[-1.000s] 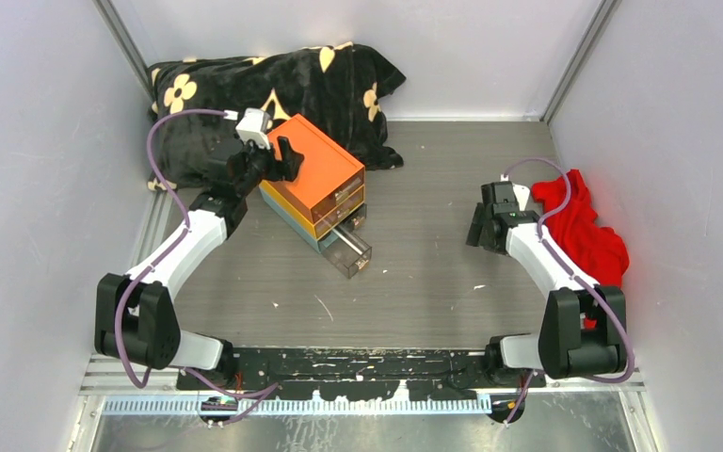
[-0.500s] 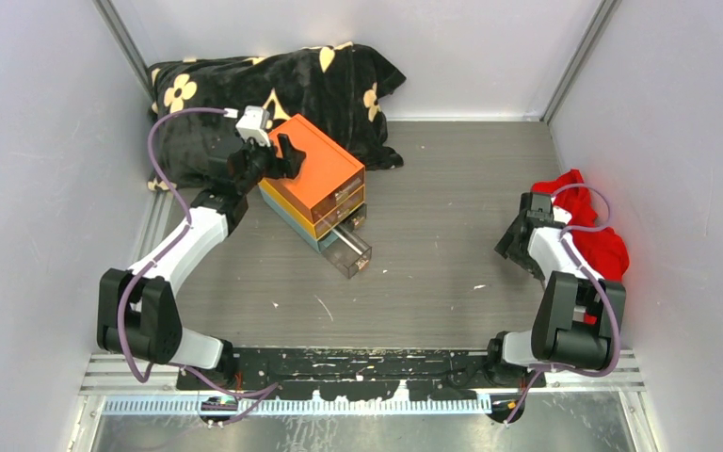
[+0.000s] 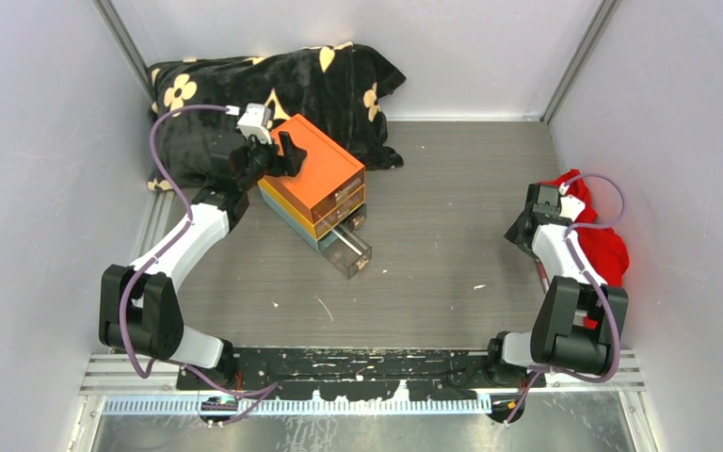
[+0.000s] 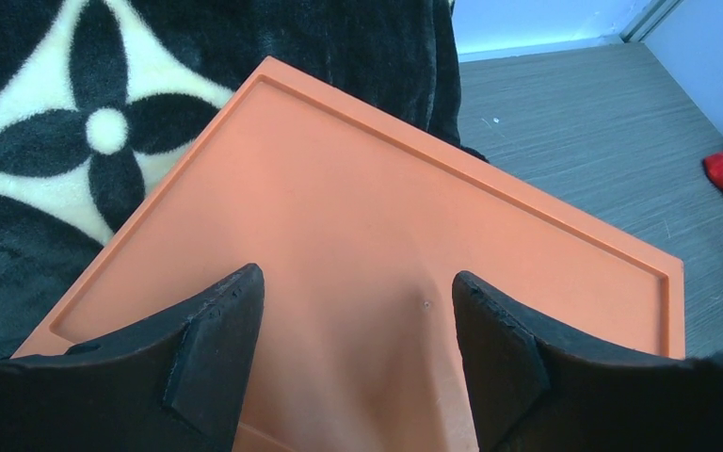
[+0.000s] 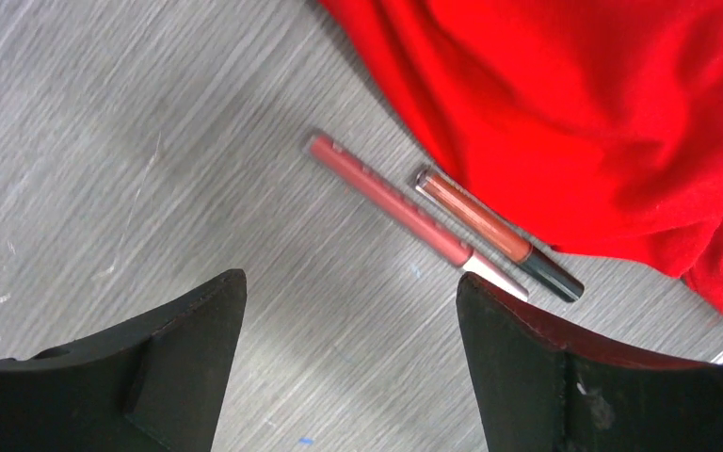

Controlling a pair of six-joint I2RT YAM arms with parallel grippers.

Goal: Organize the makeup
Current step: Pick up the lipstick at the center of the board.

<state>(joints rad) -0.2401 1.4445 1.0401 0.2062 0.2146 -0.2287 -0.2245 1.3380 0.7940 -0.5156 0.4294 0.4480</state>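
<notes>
Table (image 3: 433, 292): grey, walled in on three sides. Black flowered blanket (image 3: 320, 75) heaped in the upper left of the top view.

Orange box (image 3: 325, 165) sits against the blanket's front. Its lowest clear drawer (image 3: 350, 250) is pulled out toward the frame's centre. My left gripper (image 4: 356, 278) hangs over the box lid with its jaws spread and nothing between them.

Red cloth (image 3: 602, 245): crumpled at the right edge, beside my right arm.

My right gripper (image 5: 348, 282) has its jaws spread wide and empty, over bare table at the cloth's left hem.

Makeup in sight is two slim sticks, both in the right wrist view, above the jaws and somewhat right of centre. The pink-red pencil (image 5: 400, 212) is nearer the gap. The dark pencil (image 5: 494, 231) lies just beside it, on the cloth side.

Key relation: both long axes run from upper left to lower right, roughly parallel. That is oblique to my closing line, which runs left to right across the frame. My judgement is that the wrist must turn before a clean pinch across the pink-red one. The right arm is far nearer; the left is well apart.

Unclear:
- whether the dark pencil's upper end touches the cloth;
- only part of one stick shows in the top view;
- no brushes or palette in any view;
- the drawer's contents cannot be made out.
</notes>
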